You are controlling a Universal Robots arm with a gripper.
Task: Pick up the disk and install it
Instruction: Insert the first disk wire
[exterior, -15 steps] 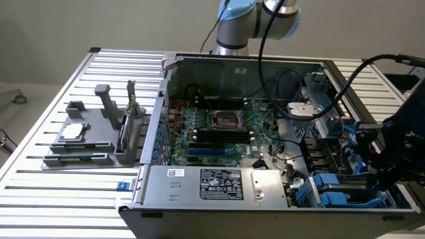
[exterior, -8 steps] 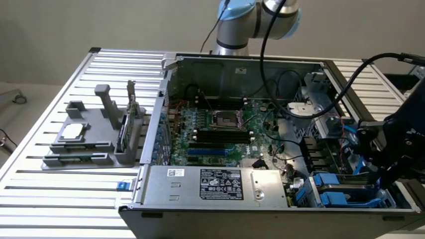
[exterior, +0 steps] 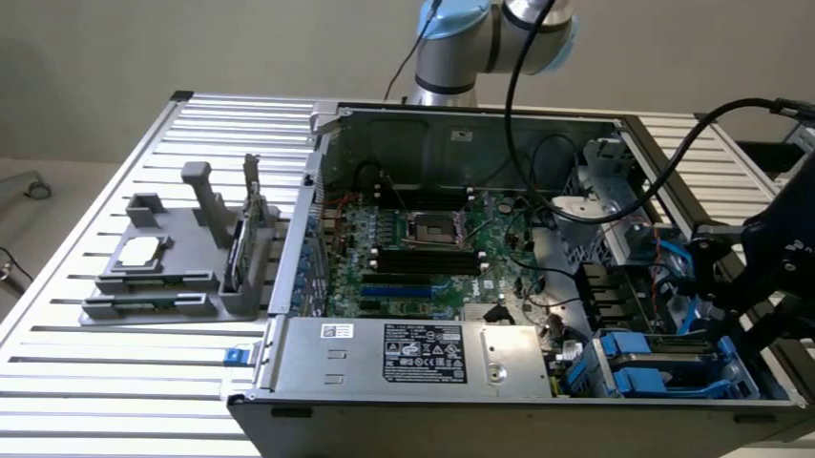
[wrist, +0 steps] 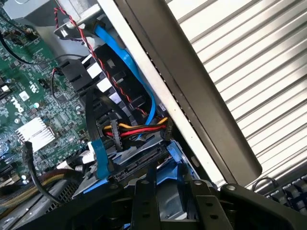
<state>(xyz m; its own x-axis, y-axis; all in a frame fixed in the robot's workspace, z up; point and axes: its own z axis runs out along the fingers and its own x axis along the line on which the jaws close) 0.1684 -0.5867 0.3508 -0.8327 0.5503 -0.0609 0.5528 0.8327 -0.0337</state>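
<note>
You have the gripper [exterior: 736, 320] down at the drive bay of the one open computer case [exterior: 459, 124] — the corner at the exterior view's right. The disk [wrist: 168, 188] sits in that bay; the jaws are partly open, and you cannot tell whether they grip it. Two blue carriers [exterior: 637, 358] show there. On the worktop [exterior: 114, 382], one grey holder [exterior: 191, 305] carries one silver chip [exterior: 140, 250].
</note>
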